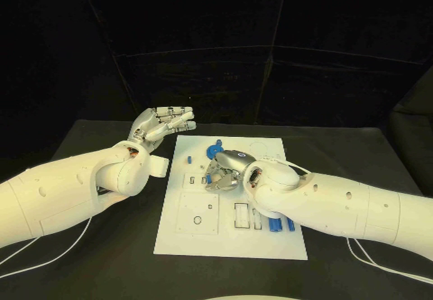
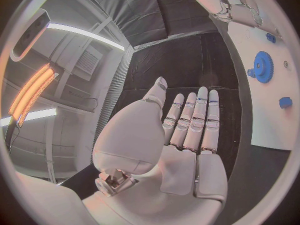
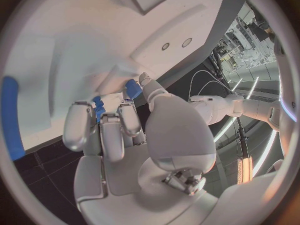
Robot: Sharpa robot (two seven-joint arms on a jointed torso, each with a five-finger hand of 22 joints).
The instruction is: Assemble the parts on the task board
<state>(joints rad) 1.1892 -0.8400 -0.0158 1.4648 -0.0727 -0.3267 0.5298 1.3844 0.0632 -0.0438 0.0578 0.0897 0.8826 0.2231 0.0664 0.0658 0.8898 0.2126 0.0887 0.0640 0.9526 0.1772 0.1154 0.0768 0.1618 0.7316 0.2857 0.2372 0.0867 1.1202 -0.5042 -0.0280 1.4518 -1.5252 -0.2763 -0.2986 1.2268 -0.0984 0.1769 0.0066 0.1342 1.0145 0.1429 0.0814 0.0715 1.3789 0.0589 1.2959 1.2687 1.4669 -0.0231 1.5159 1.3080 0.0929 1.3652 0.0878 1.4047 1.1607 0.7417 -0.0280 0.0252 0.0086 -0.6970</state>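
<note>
You're looking at a plain white task board (image 1: 185, 240) lying on a black table (image 1: 99, 250), with small blue parts on it: a blue gear (image 1: 211, 150), a little blue block (image 1: 189, 159) and blue bars (image 1: 273, 224) near the board's near-right area. You're seeing white arms ending in silver hands, the left hand (image 1: 163, 125) and the right hand (image 1: 226, 172), the right one showing a blue piece (image 3: 132, 89) at its fingertips.
</note>
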